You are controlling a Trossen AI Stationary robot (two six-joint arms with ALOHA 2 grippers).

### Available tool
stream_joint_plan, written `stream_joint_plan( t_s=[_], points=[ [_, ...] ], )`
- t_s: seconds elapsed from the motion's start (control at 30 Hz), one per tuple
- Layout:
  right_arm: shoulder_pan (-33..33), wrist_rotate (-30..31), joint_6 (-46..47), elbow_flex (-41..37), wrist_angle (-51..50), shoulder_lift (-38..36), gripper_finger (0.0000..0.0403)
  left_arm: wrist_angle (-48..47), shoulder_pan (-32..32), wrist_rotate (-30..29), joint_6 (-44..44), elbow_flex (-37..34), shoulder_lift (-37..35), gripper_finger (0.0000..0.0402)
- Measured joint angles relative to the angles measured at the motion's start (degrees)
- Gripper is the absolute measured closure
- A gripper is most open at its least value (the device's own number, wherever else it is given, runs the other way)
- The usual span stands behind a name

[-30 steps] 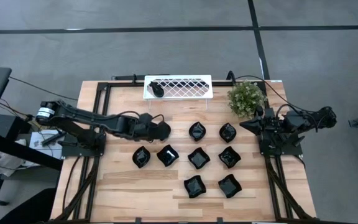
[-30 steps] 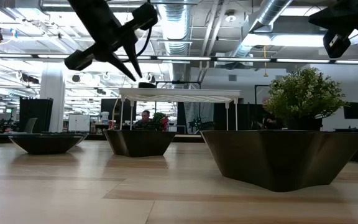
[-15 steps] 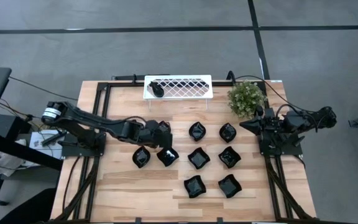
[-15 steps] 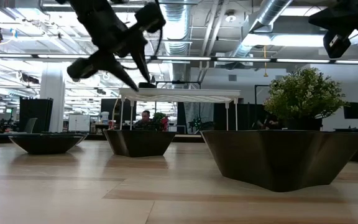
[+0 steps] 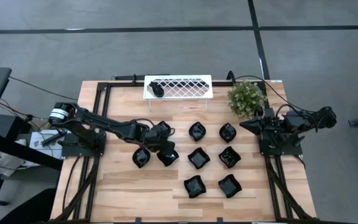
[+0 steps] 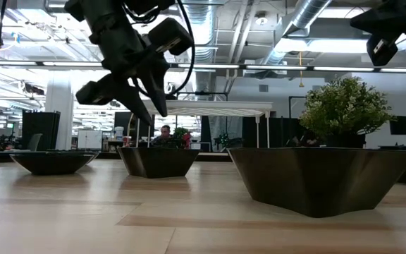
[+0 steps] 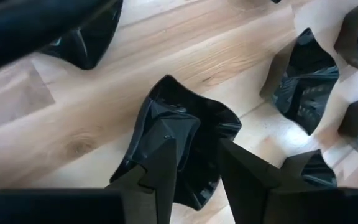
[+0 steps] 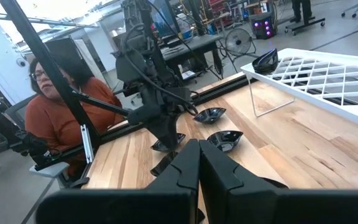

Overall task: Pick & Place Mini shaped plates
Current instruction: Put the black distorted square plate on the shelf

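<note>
Mini plate [image 7: 185, 149] lies under left gripper [image 7: 194, 163] (jaws parted)

2 dark jointed arms, black cables, angular black pincer [image 7: 194, 163] fingers

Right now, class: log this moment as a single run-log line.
left pincer: open, above mini plate | right pincer: shut, parked at table edge | rack: one plate
</note>
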Motion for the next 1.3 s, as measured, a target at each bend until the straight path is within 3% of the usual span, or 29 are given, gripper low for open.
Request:
stream_joint_plan(
  t_s=[0.57,1.3],
  points=[
    [0.0,0.0,0.1,0.0,-0.8,0.0,0.0403,-0.1,4.3,2.4,4.7,0.1,3.7,0.0262],
    [0.0,0.0,0.0,0.0,-1.9,0.0,0.0403,-1.6,4.3,4.8,8.9,-1.0,6.0,0.0263]
  ],
)
